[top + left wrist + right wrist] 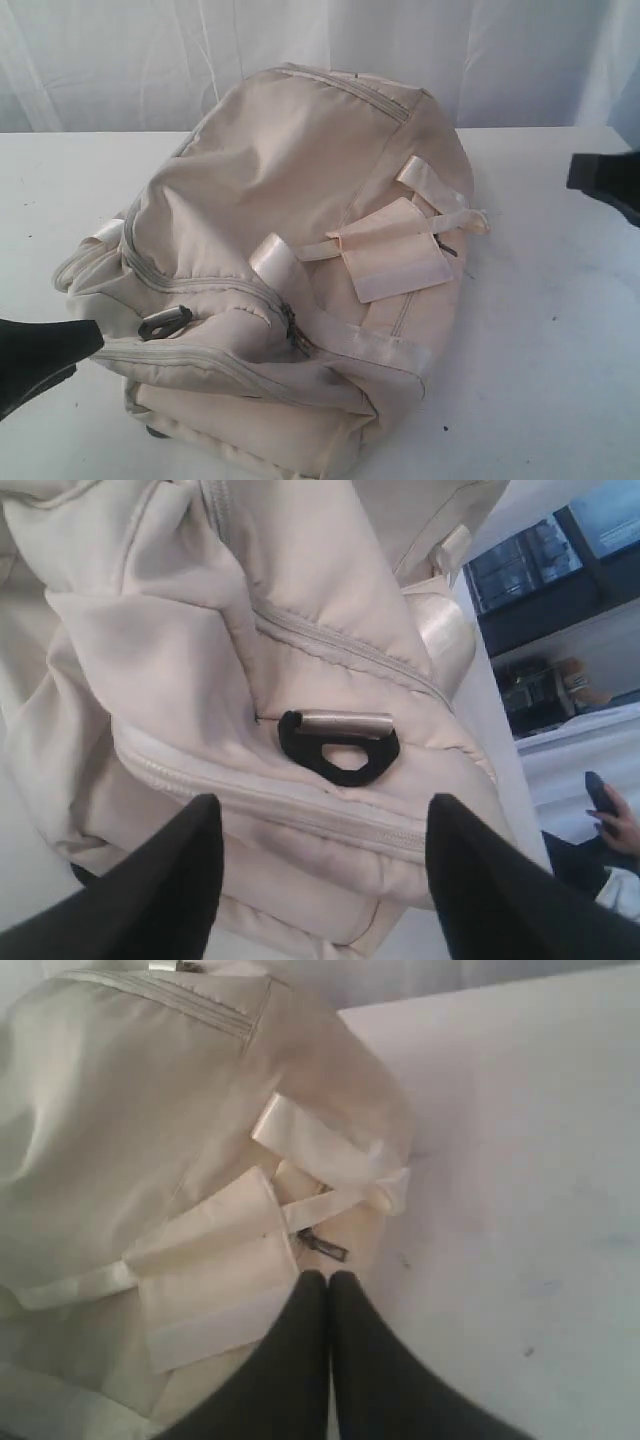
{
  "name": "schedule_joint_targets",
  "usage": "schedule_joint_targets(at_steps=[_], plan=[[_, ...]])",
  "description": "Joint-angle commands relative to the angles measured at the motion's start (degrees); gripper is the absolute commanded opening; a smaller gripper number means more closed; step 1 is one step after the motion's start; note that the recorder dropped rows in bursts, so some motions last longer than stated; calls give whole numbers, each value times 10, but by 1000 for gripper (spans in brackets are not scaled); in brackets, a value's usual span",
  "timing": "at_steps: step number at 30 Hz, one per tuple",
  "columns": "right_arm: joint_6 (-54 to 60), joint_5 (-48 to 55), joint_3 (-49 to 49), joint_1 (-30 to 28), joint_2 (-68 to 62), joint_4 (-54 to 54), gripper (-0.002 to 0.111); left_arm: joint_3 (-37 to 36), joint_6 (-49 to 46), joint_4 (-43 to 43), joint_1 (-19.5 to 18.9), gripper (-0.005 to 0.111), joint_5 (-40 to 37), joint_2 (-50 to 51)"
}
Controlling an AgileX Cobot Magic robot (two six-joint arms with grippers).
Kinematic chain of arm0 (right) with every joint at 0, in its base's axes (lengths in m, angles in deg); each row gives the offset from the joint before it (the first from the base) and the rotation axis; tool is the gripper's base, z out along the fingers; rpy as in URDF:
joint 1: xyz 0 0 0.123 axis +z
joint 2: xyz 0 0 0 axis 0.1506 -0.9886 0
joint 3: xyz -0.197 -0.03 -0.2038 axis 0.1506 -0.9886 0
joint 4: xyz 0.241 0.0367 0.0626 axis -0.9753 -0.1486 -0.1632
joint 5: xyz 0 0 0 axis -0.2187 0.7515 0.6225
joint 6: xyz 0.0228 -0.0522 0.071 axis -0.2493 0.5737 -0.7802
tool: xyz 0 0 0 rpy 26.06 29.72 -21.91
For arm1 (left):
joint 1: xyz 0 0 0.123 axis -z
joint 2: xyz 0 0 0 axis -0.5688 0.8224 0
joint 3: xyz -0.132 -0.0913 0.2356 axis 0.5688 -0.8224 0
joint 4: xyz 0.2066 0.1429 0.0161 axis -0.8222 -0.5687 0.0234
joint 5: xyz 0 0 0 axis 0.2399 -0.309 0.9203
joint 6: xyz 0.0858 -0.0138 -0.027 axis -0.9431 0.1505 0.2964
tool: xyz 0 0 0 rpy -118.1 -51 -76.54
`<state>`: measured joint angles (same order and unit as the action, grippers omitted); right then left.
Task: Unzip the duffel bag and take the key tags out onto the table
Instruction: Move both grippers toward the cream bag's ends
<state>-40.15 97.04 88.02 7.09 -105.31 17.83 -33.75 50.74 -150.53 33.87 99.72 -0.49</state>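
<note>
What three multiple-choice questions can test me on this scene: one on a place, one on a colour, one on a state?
1. Where is the black ring?
A. on the bag, just in front of the left hand
B. on the floor
C. on a chair

2. What colour is the bag?
A. red
B. cream
C. dark blue

3. How is the left hand?
A. shut tight
B. shut on a pen
C. open

Answers:
1 A, the ring is fixed to the fabric, facing the gap between the fingers.
2 B, the fabric is pale cream all over.
3 C, its two fingers stand wide apart and hold nothing.
</note>
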Motion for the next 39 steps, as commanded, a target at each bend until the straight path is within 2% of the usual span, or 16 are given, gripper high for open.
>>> schedule_joint_targets(at_steps=[1, 3, 10, 20, 25, 32, 35, 37, 39], plan=[[8, -28, 18, 2, -51, -102, 0, -29, 3, 69, 2, 62, 19, 0], [8, -41, 18, 2, -59, -138, 0, -41, 3, 91, 2, 62, 34, 0], [8, -48, 18, 2, -61, -138, 0, -67, 3, 119, 2, 62, 13, 0], [8, -71, 17, 2, -65, -138, 0, -67, 3, 157, 2, 62, -22, 0], [173, -79, 17, 2, -116, -154, 0, -67, 3, 166, 2, 62, -37, 1], [232, -73, 47, 2, -200, -167, 0, -38, 1, 117, 3, 62, 4, 65], [315, -75, 69, 2, -221, -167, 1, -30, 1, 123, 3, 62, 5, 86], [372, -88, 86, 2, -237, -167, 7, -24, 1, 124, 3, 62, 6, 101], [413, -116, 111, 2, -261, -167, 23, -13, 1, 126, 3, 62, 6, 125]])
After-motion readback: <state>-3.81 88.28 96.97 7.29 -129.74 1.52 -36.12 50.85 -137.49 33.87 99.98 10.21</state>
